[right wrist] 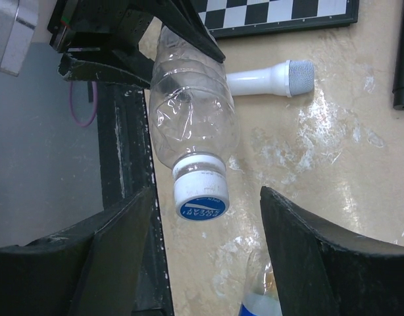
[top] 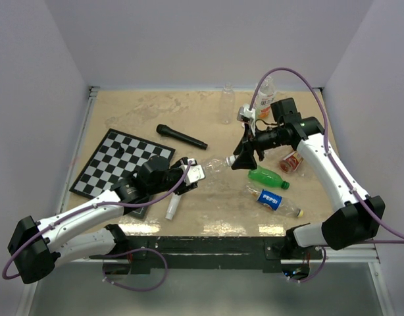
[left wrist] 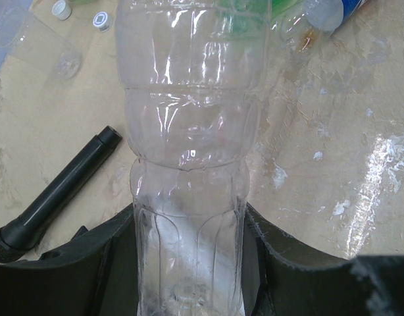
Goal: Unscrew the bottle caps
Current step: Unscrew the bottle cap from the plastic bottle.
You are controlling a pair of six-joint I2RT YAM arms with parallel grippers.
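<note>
My left gripper (left wrist: 189,266) is shut on the base end of a clear plastic bottle (left wrist: 189,131), held lying over the table (top: 215,164) with its neck towards the right arm. The bottle's cap (right wrist: 201,195) is white with a blue printed top and sits screwed on the neck. My right gripper (right wrist: 206,192) is open, one finger on each side of the cap with a gap on both sides, touching nothing. From above, that gripper (top: 240,158) sits right at the bottle's neck. Two loose white caps (left wrist: 60,8) (left wrist: 101,21) lie on the table further off.
A chessboard (top: 120,161) lies at the left, a black microphone (top: 181,137) behind it, a white microphone (top: 172,207) near the front edge. A green bottle (top: 268,178), a Pepsi bottle (top: 274,199) and a brownish bottle (top: 291,161) lie under the right arm. Two bottles (top: 227,102) (top: 266,89) stand at the back.
</note>
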